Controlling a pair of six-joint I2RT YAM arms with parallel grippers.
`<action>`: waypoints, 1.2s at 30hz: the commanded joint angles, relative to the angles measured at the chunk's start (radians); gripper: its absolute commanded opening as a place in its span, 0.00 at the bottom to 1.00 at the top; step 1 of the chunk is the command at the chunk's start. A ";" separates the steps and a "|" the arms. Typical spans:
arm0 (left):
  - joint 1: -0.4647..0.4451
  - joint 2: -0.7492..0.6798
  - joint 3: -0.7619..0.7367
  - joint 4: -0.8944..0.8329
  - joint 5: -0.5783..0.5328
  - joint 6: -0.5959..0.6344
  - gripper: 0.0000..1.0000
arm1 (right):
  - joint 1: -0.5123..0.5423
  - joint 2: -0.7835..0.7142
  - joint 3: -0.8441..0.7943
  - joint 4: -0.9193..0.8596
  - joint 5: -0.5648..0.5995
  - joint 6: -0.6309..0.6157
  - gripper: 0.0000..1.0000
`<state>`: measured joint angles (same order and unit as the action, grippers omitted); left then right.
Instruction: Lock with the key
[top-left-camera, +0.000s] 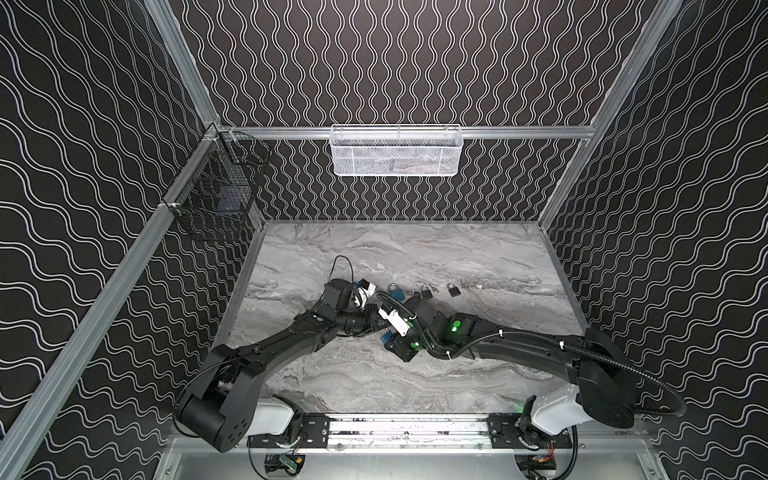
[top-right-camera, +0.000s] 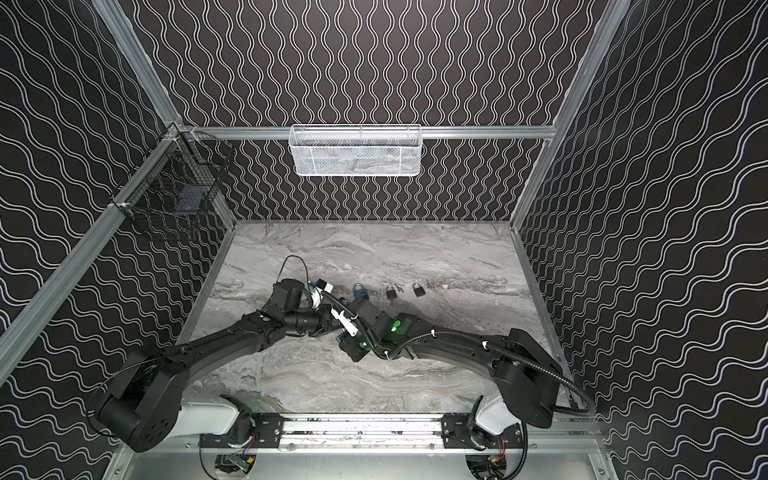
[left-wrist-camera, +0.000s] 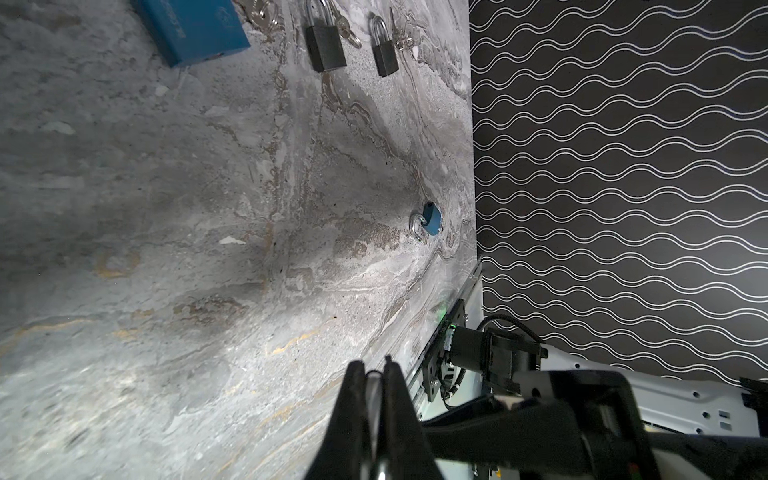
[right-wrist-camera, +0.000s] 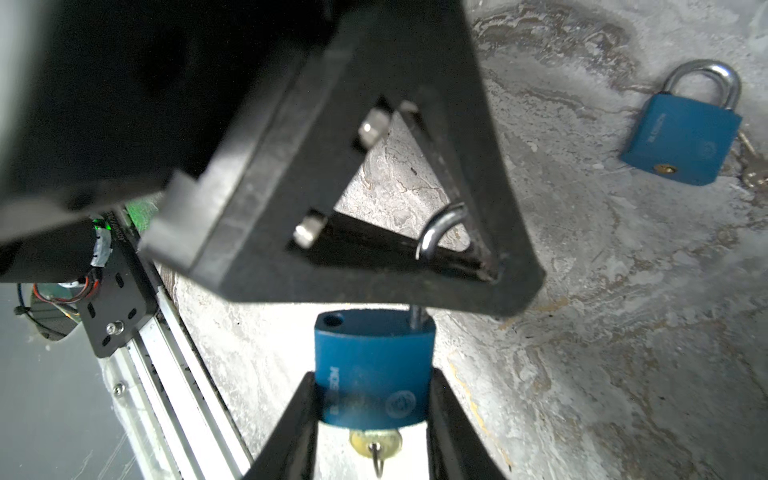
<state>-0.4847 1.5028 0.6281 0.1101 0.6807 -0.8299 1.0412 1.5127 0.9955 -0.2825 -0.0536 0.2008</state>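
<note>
Between 2 tools (left-wrist-camera: 374, 370) (right-wrist-camera: 372, 376), 1 blue padlock (right-wrist-camera: 370, 353)

Blue padlock (right-wrist-camera: 370, 374), brass key (right-wrist-camera: 376, 442), grey marbled table (top-left-camera: 415, 374), black wavy-lined walls (top-left-camera: 415, 62).

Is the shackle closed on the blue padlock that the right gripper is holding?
No, the blue padlock in the right gripper shows an empty shackle hole on top of its body.

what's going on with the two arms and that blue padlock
The right gripper holds a blue padlock by its body, with a key in the keyhole. Its shackle is open, one leg out of its hole, and the left gripper is shut on that shackle. A second blue padlock and two black padlocks lie untouched on the table.
</note>
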 joint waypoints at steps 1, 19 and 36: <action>0.000 -0.009 0.006 -0.045 -0.060 0.045 0.00 | 0.003 -0.018 -0.024 0.040 0.026 0.013 0.50; 0.000 -0.151 -0.023 -0.011 -0.122 0.016 0.00 | -0.043 -0.294 -0.264 0.224 0.015 0.315 0.71; -0.002 -0.379 -0.119 0.157 -0.281 -0.086 0.00 | -0.133 -0.418 -0.545 0.778 -0.234 0.987 0.60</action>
<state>-0.4854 1.1252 0.5117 0.1738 0.4271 -0.8879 0.9085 1.0721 0.4637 0.3168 -0.2237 1.0634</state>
